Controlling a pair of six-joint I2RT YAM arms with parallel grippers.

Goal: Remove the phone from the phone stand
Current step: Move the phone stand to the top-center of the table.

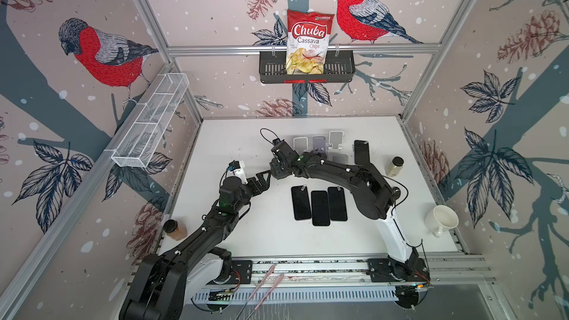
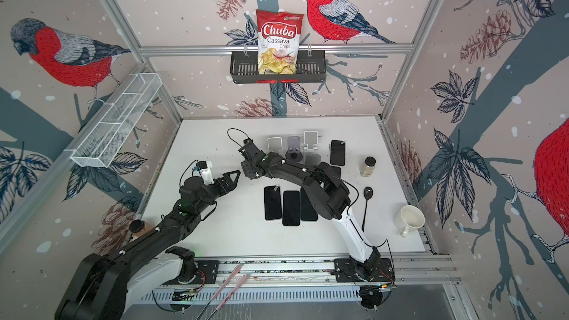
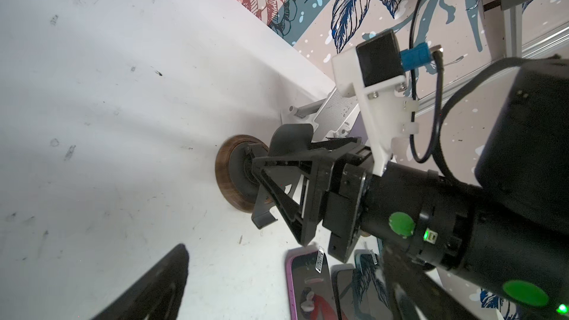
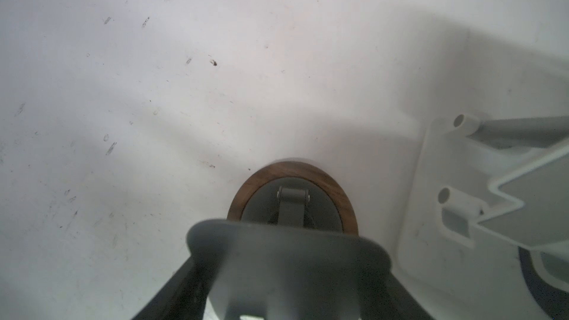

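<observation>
Bird-printed walls [image 1: 92, 103] box in a white counter [image 1: 264, 235]. Nearest, two pink sticks [image 1: 264, 284] lie across the front rail [image 1: 308, 264]; a white mug [image 1: 442, 218] sits at the right edge and an orange-filled jar [image 1: 175, 229] at the left. Further in, three phones [image 1: 320, 207] lie flat side by side, dark faces up, with a dark spoon [image 2: 366, 204] to their right. Beyond them the left fingers [image 3: 160, 284] hang spread wide apart above the counter, clear of everything. Just past those, the right fingers [image 4: 167, 293] point down and press in on both edges of the back plate of a grey stand [image 4: 286, 250] (the plate sits squarely between them), which rises from a round wooden base [image 4: 338, 192]. A pale-filled jar [image 1: 395, 166] stands to the right. At the back of the counter three stands [image 1: 318, 144] line up, and right of them another phone [image 1: 361, 152] lies flat. On the far wall a black basket [image 1: 271, 69] holds a chips bag [image 1: 309, 41].
</observation>
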